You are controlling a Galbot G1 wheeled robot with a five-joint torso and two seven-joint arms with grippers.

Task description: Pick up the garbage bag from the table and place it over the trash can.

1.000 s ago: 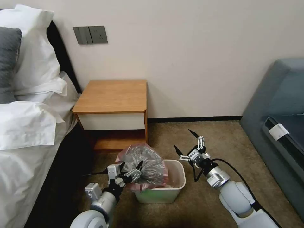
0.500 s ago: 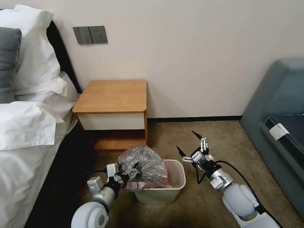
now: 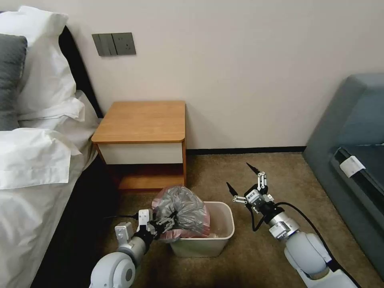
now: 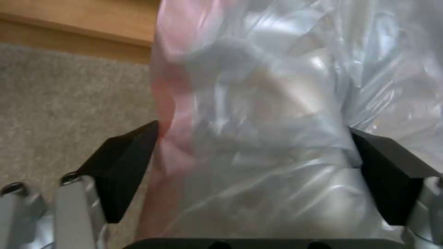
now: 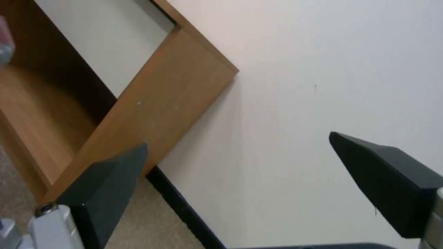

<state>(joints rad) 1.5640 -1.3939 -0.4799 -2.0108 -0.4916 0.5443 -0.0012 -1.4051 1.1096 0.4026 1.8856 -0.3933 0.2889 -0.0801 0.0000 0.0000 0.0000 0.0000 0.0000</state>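
Beige carpet (image 3: 248, 248) between bed (image 3: 36, 168) and wooden surface (image 3: 142, 120). My left gripper (image 3: 166, 224) fingers straddle the crinkly grey bag (image 3: 182, 206) over the beige bin (image 3: 218, 240); my right gripper (image 3: 246, 182) hangs beside it, fingers spread empty.

A plain cream wall (image 3: 248, 72) has a grey switch plate (image 3: 114, 44). A bed (image 3: 36, 160) with white pillows (image 3: 44, 68) is on the left. A grey-blue sofa (image 3: 352, 132) is on the right. The floor is brown carpet (image 3: 248, 256).

The garbage bag (image 3: 182, 208) bulged over the trash can's (image 3: 224, 224) left half; its right half and the carpet (image 3: 240, 256) beyond lay open.
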